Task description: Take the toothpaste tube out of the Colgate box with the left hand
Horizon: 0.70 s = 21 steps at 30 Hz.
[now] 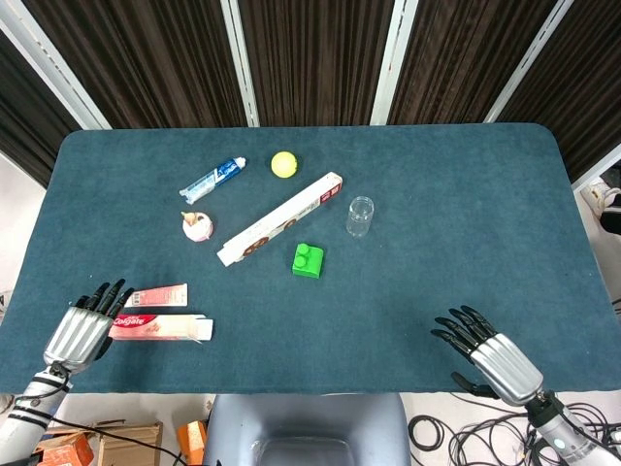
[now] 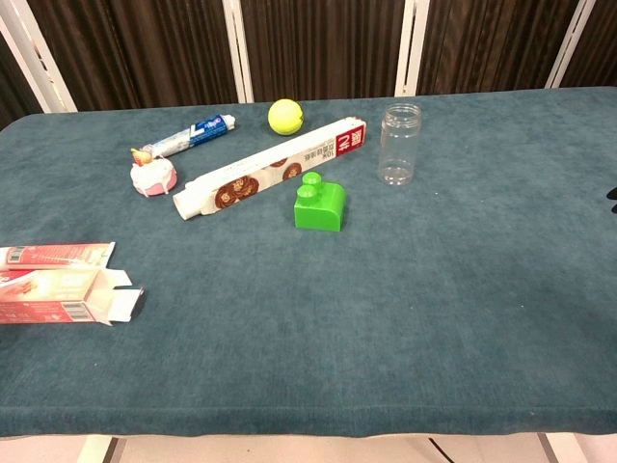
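Observation:
The red and white toothpaste tube [image 1: 157, 294] [image 2: 58, 255] lies flat near the table's front left corner. Just in front of it the Colgate box [image 1: 160, 328] [image 2: 63, 297] lies on its side, its end flaps open toward the right. My left hand [image 1: 82, 328] is at the box's left end with fingers spread and holds nothing; whether the fingertips touch the box is unclear. My right hand [image 1: 488, 351] hovers open over the front right edge, far from both. The chest view shows only my right hand's fingertips.
Further back stand a long biscuit box [image 1: 279, 219], a green block [image 1: 309, 260], a clear jar [image 1: 360, 216], a yellow ball [image 1: 282, 164], a blue and white tube [image 1: 212, 180] and a small pink toy cupcake. The table's front edge [image 2: 308, 421] runs just below the Colgate box.

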Motion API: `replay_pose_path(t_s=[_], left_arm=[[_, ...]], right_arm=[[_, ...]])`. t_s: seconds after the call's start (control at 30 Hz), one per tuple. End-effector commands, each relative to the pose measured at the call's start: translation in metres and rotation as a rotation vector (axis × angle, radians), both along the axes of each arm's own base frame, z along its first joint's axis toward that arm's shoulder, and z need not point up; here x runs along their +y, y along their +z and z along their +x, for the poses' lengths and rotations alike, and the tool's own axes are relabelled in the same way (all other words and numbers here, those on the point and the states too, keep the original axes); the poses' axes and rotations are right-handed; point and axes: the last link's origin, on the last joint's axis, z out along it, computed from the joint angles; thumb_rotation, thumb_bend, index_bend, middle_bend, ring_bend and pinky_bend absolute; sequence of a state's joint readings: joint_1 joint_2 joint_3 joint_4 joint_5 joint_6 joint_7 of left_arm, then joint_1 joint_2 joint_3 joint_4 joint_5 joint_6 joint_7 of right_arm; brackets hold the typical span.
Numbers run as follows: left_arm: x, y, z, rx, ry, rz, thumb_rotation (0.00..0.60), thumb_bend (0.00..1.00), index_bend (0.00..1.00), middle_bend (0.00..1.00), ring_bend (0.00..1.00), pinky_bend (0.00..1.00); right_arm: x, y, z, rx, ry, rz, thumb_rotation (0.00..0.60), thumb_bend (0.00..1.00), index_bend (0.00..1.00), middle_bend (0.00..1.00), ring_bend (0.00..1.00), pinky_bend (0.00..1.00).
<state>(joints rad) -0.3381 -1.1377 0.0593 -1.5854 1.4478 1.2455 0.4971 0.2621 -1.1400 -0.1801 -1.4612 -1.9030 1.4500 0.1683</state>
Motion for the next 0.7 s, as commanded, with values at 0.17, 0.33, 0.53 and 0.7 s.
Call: replay_pose_path(t_s=[0.17, 0.33, 0.53, 0.7], left_arm=[[-0.043, 0.045, 0.011, -0.305, -0.142, 0.268, 0.600, 0.30, 0.04, 0.02, 0.06, 0.22], [-0.057, 0.044, -0.004, -0.387, -0.066, 0.280, 0.600, 0.30, 0.08, 0.04, 0.05, 0.15], [-0.056, 0.039, -0.018, -0.361, 0.021, 0.260, 0.600, 0.31, 0.09, 0.05, 0.05, 0.15], [-0.054, 0.037, -0.018, -0.358, 0.063, 0.245, 0.600, 0.31, 0.09, 0.06, 0.05, 0.15]], right_arm=[[0.001, 0.003, -0.001, -0.016, -0.025, -0.039, 0.600, 0.27, 0.18, 0.11, 0.00, 0.04], [0.003, 0.007, -0.002, -0.001, -0.081, -0.120, 0.600, 0.27, 0.15, 0.11, 0.00, 0.04], [0.008, 0.007, -0.002, 0.026, -0.148, -0.244, 0.600, 0.27, 0.10, 0.10, 0.00, 0.04], [0.012, 0.005, -0.001, 0.046, -0.172, -0.303, 0.600, 0.27, 0.09, 0.10, 0.00, 0.04]])
